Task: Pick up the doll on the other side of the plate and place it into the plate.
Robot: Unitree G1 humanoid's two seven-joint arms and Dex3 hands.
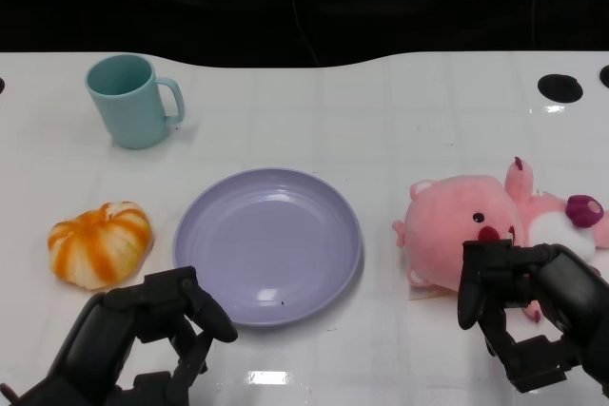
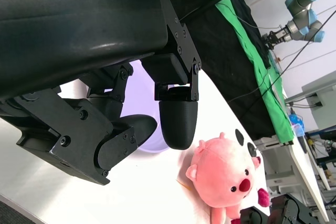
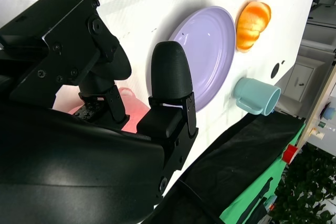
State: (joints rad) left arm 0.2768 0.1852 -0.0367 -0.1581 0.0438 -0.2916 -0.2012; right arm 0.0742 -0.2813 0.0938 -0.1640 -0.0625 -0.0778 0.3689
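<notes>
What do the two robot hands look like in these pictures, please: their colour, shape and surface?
Both the left robot hand and the right robot hand are matt black. Each has blocky, jointed fingers with rounded tips, fastened by small visible screws, and a large, smooth, rounded black shell behind them. No cables or markings show on them.

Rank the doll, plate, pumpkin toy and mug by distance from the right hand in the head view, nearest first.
From the right hand:
1. Pink doll, just beyond its fingers.
2. Purple plate, centre.
3. Mug, far left, and orange pumpkin toy, near left: too close to call.
</notes>
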